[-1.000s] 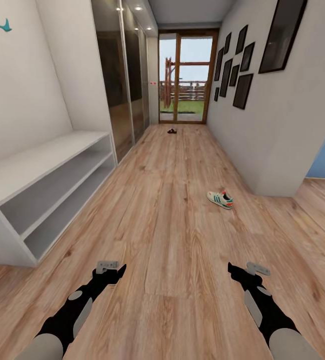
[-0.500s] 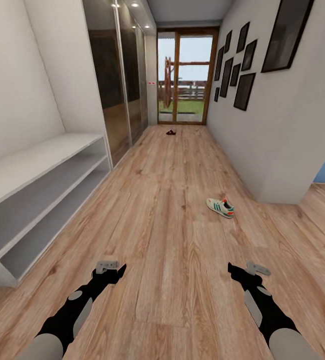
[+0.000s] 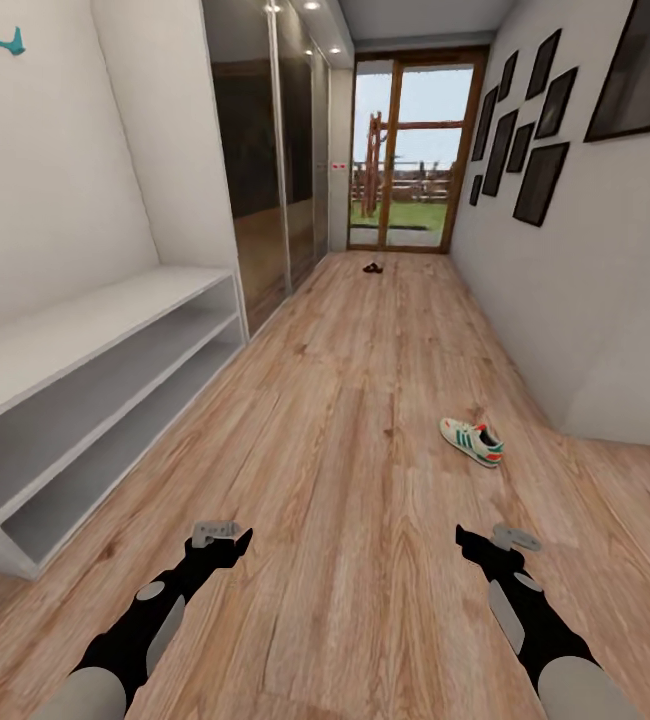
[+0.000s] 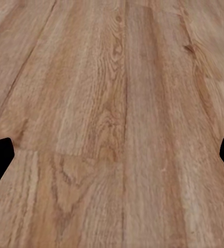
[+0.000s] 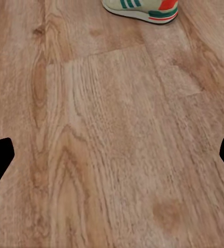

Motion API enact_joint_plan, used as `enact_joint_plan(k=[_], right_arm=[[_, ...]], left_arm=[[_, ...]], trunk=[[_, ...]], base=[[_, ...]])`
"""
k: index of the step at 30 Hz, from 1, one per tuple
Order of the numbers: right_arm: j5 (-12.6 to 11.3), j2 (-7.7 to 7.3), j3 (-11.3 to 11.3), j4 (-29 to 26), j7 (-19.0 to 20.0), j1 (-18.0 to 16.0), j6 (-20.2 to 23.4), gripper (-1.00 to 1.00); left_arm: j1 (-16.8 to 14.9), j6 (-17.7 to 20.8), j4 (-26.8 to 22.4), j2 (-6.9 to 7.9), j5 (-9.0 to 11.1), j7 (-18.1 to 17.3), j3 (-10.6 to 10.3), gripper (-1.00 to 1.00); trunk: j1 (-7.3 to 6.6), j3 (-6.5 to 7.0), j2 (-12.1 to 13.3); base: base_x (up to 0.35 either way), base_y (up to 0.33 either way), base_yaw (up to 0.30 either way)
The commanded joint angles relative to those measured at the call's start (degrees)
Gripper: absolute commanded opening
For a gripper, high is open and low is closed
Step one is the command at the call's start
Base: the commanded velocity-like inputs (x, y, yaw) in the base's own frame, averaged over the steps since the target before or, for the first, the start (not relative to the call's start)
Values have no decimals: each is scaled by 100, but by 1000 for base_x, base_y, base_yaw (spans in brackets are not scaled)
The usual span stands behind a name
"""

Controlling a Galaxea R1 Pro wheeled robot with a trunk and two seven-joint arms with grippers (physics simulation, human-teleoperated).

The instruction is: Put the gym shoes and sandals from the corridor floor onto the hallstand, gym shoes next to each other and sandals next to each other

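Approach to first shoe
My right gripper [image 3: 485, 541] and left gripper [image 3: 223, 536] hung empty, fingers spread; the sneaker [image 3: 472, 441] lay on the floor [image 3: 365, 400] ahead-right; I judged driving closer came next

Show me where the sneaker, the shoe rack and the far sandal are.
sneaker [image 3: 472, 442], head view, on its striped side.
shoe rack [image 3: 85, 325], head view, on its top board.
sandal [image 3: 372, 267], head view, on the small dark shape.

Home corridor, shoe rack [image 3: 85, 330], framed pictures [image 3: 540, 180]
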Motion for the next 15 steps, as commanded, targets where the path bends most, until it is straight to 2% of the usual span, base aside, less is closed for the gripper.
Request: enact_joint_plan(k=[1,9,15], right_arm=[[-60,-2,11,-2,-14,0,-6,100],[-60,-2,11,-2,-14,0,-8,100],[-60,-2,9,-2,-14,0,-8,100]], left_arm=[[-5,1,8,-3,44,-47,18,100],[-5,1,8,-3,45,-47,18,100],[-5,1,8,-3,44,-47,18,100]], trunk=[[2,-5,-2],[2,-5,-2],[2,-5,-2]], base=[[283,-172,293],[283,-172,282],[275,-181,59]])
